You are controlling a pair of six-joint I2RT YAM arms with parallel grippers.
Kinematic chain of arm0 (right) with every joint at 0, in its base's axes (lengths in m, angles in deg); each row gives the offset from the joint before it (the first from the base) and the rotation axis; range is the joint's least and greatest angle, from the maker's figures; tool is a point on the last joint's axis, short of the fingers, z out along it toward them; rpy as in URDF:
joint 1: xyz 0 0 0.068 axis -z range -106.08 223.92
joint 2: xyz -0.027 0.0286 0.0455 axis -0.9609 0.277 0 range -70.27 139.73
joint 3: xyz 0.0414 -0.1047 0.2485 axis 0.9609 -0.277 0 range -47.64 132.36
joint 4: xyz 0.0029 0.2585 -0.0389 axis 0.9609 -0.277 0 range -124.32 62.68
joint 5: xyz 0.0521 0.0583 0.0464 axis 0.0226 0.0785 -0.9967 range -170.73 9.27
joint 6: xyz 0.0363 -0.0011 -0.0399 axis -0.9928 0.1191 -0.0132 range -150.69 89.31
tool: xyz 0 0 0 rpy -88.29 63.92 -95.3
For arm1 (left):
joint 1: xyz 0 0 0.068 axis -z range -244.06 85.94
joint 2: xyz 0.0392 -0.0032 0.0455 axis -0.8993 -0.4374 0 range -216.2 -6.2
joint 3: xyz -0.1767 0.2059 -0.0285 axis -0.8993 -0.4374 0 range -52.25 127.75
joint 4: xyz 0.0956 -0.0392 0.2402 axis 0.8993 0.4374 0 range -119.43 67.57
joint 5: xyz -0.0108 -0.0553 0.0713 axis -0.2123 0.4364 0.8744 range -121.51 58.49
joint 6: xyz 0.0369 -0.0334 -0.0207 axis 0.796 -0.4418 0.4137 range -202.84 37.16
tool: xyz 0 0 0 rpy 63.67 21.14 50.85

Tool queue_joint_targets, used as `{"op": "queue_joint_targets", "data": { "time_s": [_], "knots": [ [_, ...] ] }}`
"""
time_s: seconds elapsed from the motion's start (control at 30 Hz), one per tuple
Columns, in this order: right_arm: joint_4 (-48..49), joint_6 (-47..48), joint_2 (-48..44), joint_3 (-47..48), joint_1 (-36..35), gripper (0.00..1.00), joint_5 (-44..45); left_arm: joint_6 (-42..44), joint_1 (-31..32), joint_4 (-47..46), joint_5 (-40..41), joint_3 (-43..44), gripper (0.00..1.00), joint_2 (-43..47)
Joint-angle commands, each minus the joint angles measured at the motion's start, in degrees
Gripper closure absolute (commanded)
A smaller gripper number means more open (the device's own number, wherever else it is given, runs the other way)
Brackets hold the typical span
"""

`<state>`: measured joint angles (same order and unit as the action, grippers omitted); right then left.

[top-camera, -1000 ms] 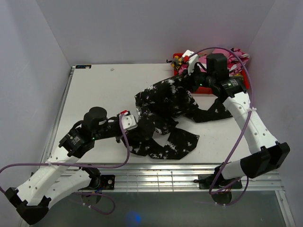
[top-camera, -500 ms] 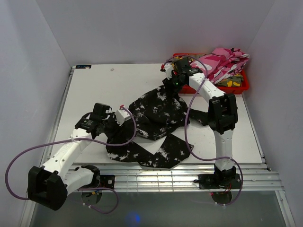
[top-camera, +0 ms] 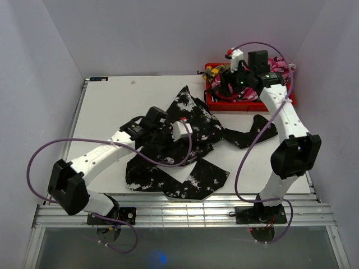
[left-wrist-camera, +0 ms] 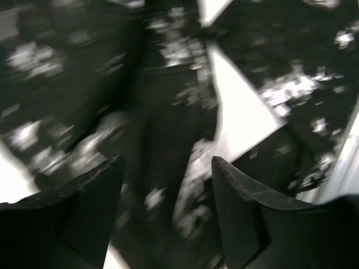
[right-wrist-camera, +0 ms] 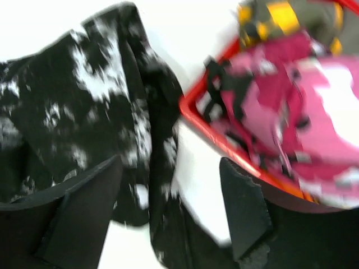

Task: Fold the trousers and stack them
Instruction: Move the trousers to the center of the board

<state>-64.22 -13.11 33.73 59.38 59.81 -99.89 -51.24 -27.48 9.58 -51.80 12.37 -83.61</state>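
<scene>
The black trousers point(top-camera: 185, 174) sprawl crumpled across the table point(top-camera: 112, 106). They look like light, limp cloth that will sag and drag, best pinched at the waistband or cuff edges. The left gripper point(left-wrist-camera: 168, 168) hovers over them, spread and empty. Farther back, the right gripper point(right-wrist-camera: 168, 162) hangs spread and empty beside the bin point(right-wrist-camera: 221, 140) of pink trousers point(right-wrist-camera: 314, 112).

Left arm point(top-camera: 95, 159): white moulded link shells, black cylindrical joint housings between links, black base mount. Thin purple cable point(top-camera: 35, 156) runs from base to wrist in wide loop. White boxy block point(top-camera: 180, 130) at wrist.
Right arm point(top-camera: 287, 120): same white shells, black joints, black base. Second purple cable point(top-camera: 255, 43) arcs over wrist, trails beside links.
Left gripper point(left-wrist-camera: 166, 162) fingers point(left-wrist-camera: 84, 216): matte black, broad, wedge-shaped.
Right gripper point(right-wrist-camera: 171, 162) fingers point(right-wrist-camera: 244, 216): matching matte black wedges.
</scene>
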Motion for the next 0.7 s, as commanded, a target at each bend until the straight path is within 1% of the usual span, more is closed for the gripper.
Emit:
{"op": "queue_joint_targets", "data": {
  "time_s": [0.0, 0.03, 0.07, 0.1, 0.13, 0.2, 0.23, 0.27, 0.37, 0.47, 0.53, 0.57, 0.67],
  "knots": [
    [-4.49, -1.07, -7.83, -8.56, 5.66, 0.27, -5.97, -6.27, 7.00, -3.93, 4.47, 2.96, 0.28, -6.75],
    [-5.10, -0.28, -11.94, -14.76, 6.54, 0.28, -7.63, -7.24, 8.23, -4.11, 5.00, 4.71, 0.30, -8.88],
    [-5.89, 0.51, -14.07, -18.13, 7.94, 0.29, -8.08, -8.81, 10.77, -5.24, 6.83, 5.33, 0.31, -10.99],
    [-6.42, 2.70, -17.92, -21.38, 8.48, 0.32, -8.35, -9.53, 12.01, -5.86, 7.98, 6.04, 0.32, -12.93],
    [-6.69, 3.68, -19.79, -27.86, 8.83, 0.33, -8.00, -10.14, 12.72, -6.56, 8.69, 7.35, 0.34, -16.69],
    [-6.69, 4.99, -25.05, -34.04, 9.88, 0.37, -7.30, -12.77, 14.39, -8.58, 10.18, 9.11, 0.36, -20.22],
    [-6.78, 5.26, -26.47, -36.68, 10.24, 0.39, -7.21, -13.74, 14.66, -9.12, 10.45, 11.56, 0.38, -23.63],
    [-6.86, 5.62, -27.97, -41.23, 11.02, 0.40, -7.21, -16.10, 14.84, -9.82, 10.71, 12.89, 0.40, -25.23],
    [-7.30, 6.41, -32.54, -46.62, 13.30, 0.42, -5.98, -18.84, 14.84, -10.17, 10.71, 18.50, 0.45, -31.02],
    [-8.97, 7.90, -34.75, -47.70, 18.13, 0.43, -6.94, -20.96, 15.45, -11.40, 9.22, 20.89, 0.45, -34.55],
    [-10.54, 8.78, -35.27, -47.61, 20.08, 0.43, -7.38, -22.79, 15.72, -12.02, 8.00, 21.25, 0.45, -36.05],
    [-11.16, 10.09, -35.45, -47.52, 21.83, 0.43, -7.56, -23.50, 15.89, -12.28, 7.90, 21.34, 0.45, -36.67],
    [-12.66, 12.38, -35.89, -47.43, 24.21, 0.43, -7.65, -25.70, 15.98, -14.21, 8.16, 21.16, 0.45, -39.13]
  ]
}}
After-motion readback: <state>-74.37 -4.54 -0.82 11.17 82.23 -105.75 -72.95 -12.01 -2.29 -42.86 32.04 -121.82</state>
